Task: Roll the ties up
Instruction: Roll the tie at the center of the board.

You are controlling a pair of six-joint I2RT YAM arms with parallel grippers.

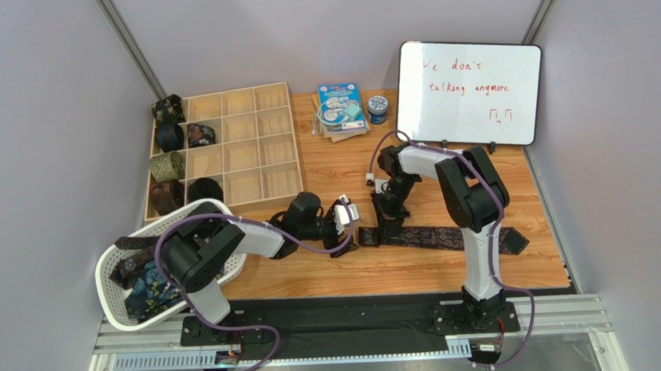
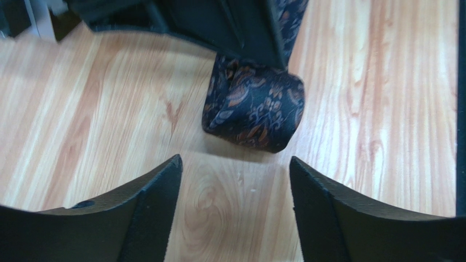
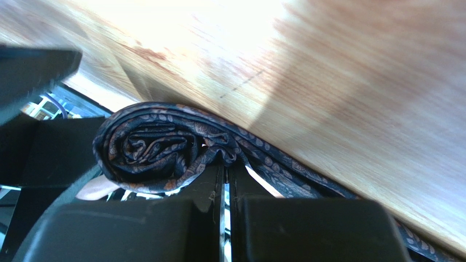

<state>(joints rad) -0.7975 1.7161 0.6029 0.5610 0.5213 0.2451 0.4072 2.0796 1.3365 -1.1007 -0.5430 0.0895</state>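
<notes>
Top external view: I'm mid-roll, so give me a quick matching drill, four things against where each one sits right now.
Things:
1. dark tie
2. white basket
3. whiteboard
4. wooden tray

Places:
a. back right, propped up, red writing
b. near left, loose ties inside
c. back left, rolled ties in its left cells
d. table centre, coiled at its left end

Pairs: 1-d, 2-b, 3-a, 4-c

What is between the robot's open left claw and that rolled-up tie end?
Nothing but bare wooden table. The left wrist view shows the left gripper short of the rolled tie, with nothing else between them.
</notes>
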